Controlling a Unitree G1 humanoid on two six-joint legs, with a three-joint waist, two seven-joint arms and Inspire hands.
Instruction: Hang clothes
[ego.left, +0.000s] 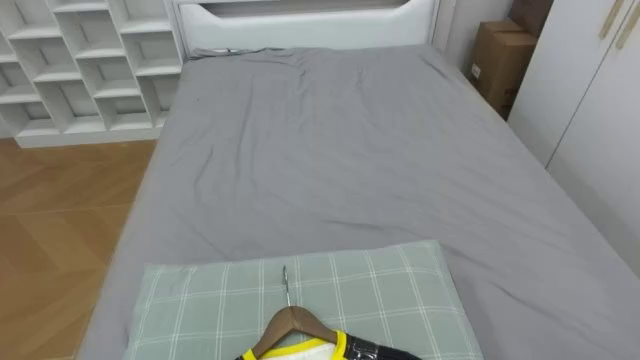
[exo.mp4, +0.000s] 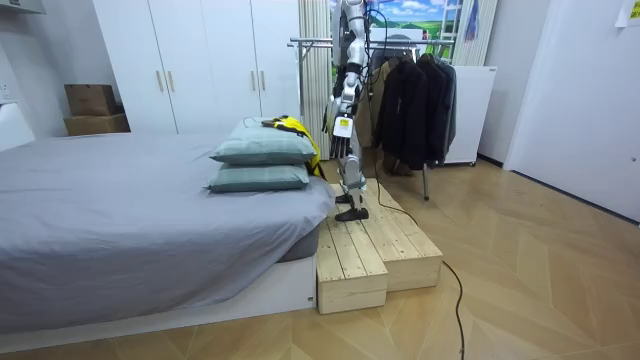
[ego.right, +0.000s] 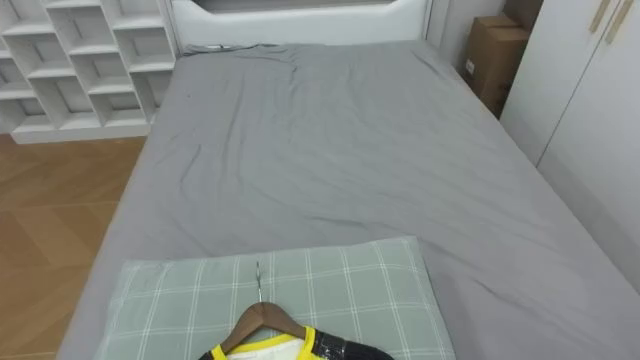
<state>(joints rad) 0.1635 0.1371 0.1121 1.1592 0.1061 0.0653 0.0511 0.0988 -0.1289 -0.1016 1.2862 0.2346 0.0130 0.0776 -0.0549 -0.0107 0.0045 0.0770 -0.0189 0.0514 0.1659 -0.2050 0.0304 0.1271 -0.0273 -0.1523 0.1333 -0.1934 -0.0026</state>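
Left hand (exo.mp4: 342, 128) hangs at the robot's side beside the bed (ego.left: 340, 150); finger state cannot be told. Yellow-black garment (ego.left: 335, 349) on wooden hanger (ego.left: 290, 322) lies on checked pillow (ego.left: 400, 290), apart from those fingers.

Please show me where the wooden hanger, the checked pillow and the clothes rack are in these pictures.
wooden hanger (ego.left: 290, 316), left eye view, on its wooden top below the hook.
checked pillow (ego.left: 385, 290), left eye view, on its bare top face.
clothes rack (exo.mp4: 310, 42), room view, on its top rail.

Stereo over bed (ego.left: 340, 150); room view afar
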